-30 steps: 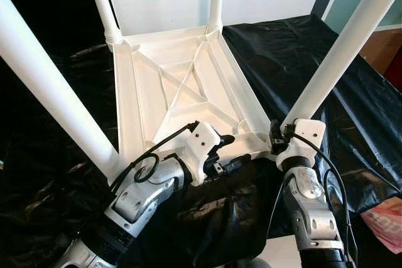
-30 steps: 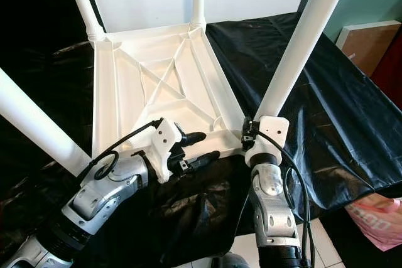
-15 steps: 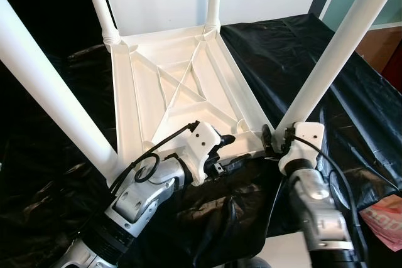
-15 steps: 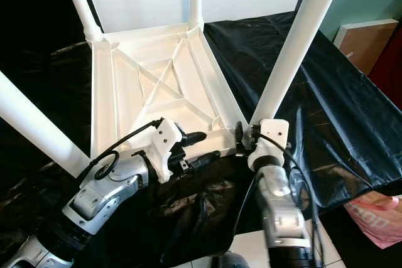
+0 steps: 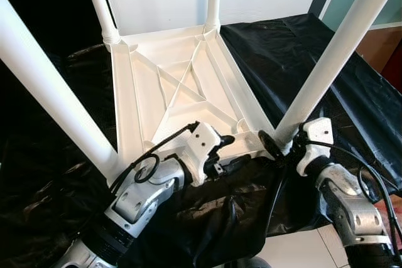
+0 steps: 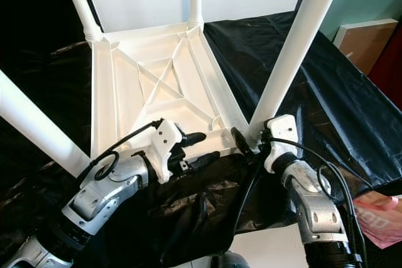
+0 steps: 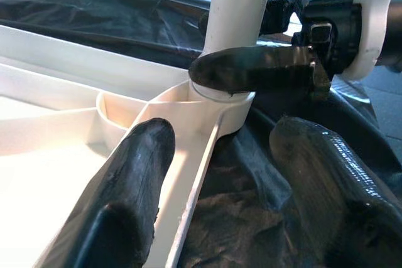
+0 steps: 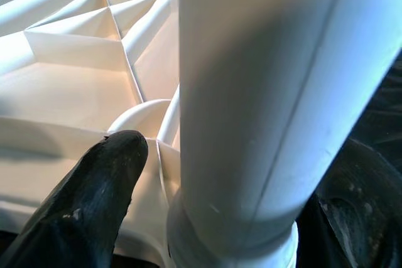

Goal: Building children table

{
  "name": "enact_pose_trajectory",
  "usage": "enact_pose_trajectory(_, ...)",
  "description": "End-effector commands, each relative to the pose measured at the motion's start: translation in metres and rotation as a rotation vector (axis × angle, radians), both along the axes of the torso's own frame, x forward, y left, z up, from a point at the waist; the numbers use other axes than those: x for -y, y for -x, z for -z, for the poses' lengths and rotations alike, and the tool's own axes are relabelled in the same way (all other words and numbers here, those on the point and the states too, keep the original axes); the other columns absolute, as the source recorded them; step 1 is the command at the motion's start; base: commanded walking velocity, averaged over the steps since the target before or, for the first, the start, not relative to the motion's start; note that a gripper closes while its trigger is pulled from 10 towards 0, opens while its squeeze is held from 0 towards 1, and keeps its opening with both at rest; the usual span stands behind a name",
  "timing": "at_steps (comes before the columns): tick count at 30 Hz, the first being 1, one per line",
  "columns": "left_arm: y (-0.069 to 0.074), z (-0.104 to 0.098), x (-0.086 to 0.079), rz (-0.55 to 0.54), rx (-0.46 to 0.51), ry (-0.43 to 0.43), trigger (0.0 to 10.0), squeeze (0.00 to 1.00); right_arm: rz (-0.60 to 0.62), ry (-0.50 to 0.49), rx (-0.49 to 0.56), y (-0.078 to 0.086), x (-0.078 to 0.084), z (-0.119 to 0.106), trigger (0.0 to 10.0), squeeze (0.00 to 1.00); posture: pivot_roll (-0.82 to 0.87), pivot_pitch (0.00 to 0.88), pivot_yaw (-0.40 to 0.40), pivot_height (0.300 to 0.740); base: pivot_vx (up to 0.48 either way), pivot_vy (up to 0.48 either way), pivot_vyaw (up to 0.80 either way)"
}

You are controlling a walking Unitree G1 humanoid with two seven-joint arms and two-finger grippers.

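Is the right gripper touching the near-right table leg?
Not that I can see. In the left wrist view, one black finger of the right gripper is in front of the base of the near-right leg, just above its socket. The right wrist view shows the leg between the fingers.

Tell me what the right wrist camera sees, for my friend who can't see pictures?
A thick white table leg stands close up in its round socket on the upside-down white table top. The right pincer has one black finger on each side of the leg, near its base. Black plastic sheeting lies behind.
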State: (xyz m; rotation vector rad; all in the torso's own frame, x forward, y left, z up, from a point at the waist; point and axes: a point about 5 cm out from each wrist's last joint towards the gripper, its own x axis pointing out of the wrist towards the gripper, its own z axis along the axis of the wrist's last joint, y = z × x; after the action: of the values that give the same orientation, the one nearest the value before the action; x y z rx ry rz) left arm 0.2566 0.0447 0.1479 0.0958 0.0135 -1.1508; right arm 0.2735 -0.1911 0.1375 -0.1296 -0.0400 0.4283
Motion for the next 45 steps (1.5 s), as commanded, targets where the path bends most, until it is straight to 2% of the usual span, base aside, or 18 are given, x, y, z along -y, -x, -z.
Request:
enact_pose_trajectory(1, 0.009, 0.003, 0.002, 0.146, -0.012, -0.016, 10.0, 0.0, -0.052, 0.018, -0.008, -0.003, 0.002, 0.0, 10.0, 0.0, -0.02, 0.105, -0.044, 0.74, 0.0, 0.0, 0.0)
enact_pose_trajectory(3, 0.009, 0.003, 0.002, 0.146, -0.012, -0.016, 10.0, 0.0, -0.052, 0.018, -0.008, -0.003, 0.002, 0.0, 10.0, 0.0, -0.02, 0.105, -0.044, 0.74, 0.0, 0.0, 0.0)
enact_pose_trajectory(5, 0.008, 0.002, 0.002, 0.136, -0.009, -0.011, 10.0, 0.0, -0.142, 0.074, -0.027, -0.016, 0.005, -0.005, 10.0, 0.0, -0.01, 0.105, -0.038, 0.74, 0.0, 0.0, 0.0)
enact_pose_trajectory(7, 0.008, 0.002, 0.002, 0.136, -0.009, -0.011, 10.0, 0.0, -0.142, 0.074, -0.027, -0.016, 0.005, -0.005, 10.0, 0.0, -0.01, 0.105, -0.038, 0.74, 0.0, 0.0, 0.0)
enact_pose_trajectory(8, 0.007, 0.001, 0.002, 0.135, -0.007, -0.01, 10.0, 0.0, -0.178, 0.098, -0.03, -0.023, 0.005, -0.008, 10.0, 0.0, -0.01, 0.106, -0.04, 0.74, 0.0, 0.0, 0.0)
enact_pose_trajectory(12, 0.006, 0.001, 0.002, 0.133, -0.005, -0.01, 10.0, 0.0, -0.213, 0.127, -0.03, -0.031, 0.004, -0.01, 10.0, 0.0, -0.01, 0.106, -0.042, 0.74, 0.0, 0.0, 0.0)
enact_pose_trajectory(13, 0.006, 0.0, 0.002, 0.131, -0.003, -0.008, 10.0, 0.0, -0.221, 0.132, -0.033, -0.032, 0.004, -0.009, 5.4, 0.0, -0.01, 0.105, -0.043, 0.74, 0.0, 0.0, 0.0)
enact_pose_trajectory(14, 0.005, 0.0, 0.002, 0.128, -0.001, -0.007, 10.0, 0.0, -0.229, 0.137, -0.035, -0.032, 0.003, -0.007, 0.0, 0.0, -0.01, 0.105, -0.044, 0.74, 0.0, 0.0, 0.0)
enact_pose_trajectory(20, 0.005, -0.001, 0.001, 0.125, 0.002, -0.007, 10.0, 0.0, -0.232, 0.141, -0.055, -0.028, 0.005, 0.001, 0.0, 0.0, -0.01, 0.111, -0.045, 0.74, 0.0, 0.0, 0.0)
enact_pose_trajectory(21, 0.005, -0.001, 0.001, 0.124, 0.002, -0.008, 10.0, 0.0, -0.234, 0.141, -0.061, -0.027, 0.005, 0.004, 0.8, 0.0, -0.01, 0.112, -0.043, 0.74, 0.0, 0.0, 0.0)
enact_pose_trajectory(23, 0.005, -0.001, 0.001, 0.124, 0.002, -0.008, 10.0, 0.0, -0.236, 0.14, -0.066, -0.026, 0.005, 0.005, 0.8, 0.0, -0.01, 0.112, -0.043, 0.74, 0.0, 0.0, 0.0)
enact_pose_trajectory(24, 0.004, -0.001, 0.001, 0.123, 0.001, -0.008, 10.0, 0.0, -0.231, 0.134, -0.071, -0.026, 0.006, 0.006, 10.0, 0.0, -0.01, 0.113, -0.042, 0.74, 0.0, 0.0, 0.0)
enact_pose_trajectory(34, 0.003, 0.0, 0.001, 0.121, 0.006, -0.01, 10.0, 0.0, -0.149, 0.077, -0.069, -0.022, 0.005, 0.011, 10.0, 0.0, -0.01, 0.1, -0.046, 0.74, 0.0, 0.0, 0.0)
enact_pose_trajectory(42, 0.004, 0.001, 0.001, 0.122, 0.004, -0.011, 10.0, 0.0, 0.062, 0.085, -0.021, -0.023, 0.006, 0.013, 10.0, 0.0, -0.02, 0.099, -0.044, 0.74, 0.0, 0.0, 0.0)
enact_pose_trajectory(45, 0.004, 0.001, 0.001, 0.122, 0.004, -0.011, 10.0, 0.0, 0.062, 0.085, -0.021, -0.023, 0.006, 0.013, 10.0, 0.0, -0.02, 0.099, -0.044, 0.74, 0.0, 0.0, 0.0)
